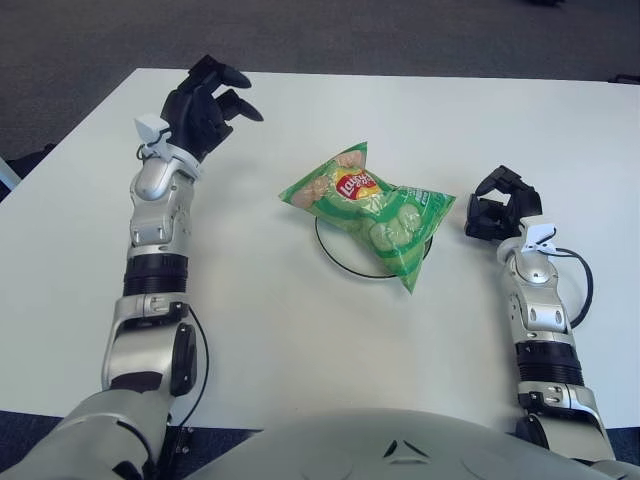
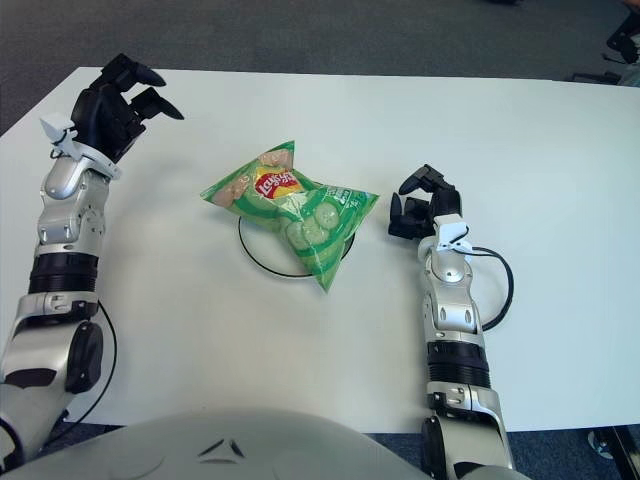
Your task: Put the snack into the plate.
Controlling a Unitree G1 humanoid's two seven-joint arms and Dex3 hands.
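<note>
Left hand empty, snack on plate to its right

The table fills most of the view, with floor behind its far edge. Near the middle of the table sits the plate, and the snack bag lies on it, covering most of it and overhanging its rim on the left, right and far sides. The left hand shows to the left of the bag and farther back, well apart from it, toward the table's far left corner. The right hand shows just to the right of the bag, near its right end but apart from it.
</note>
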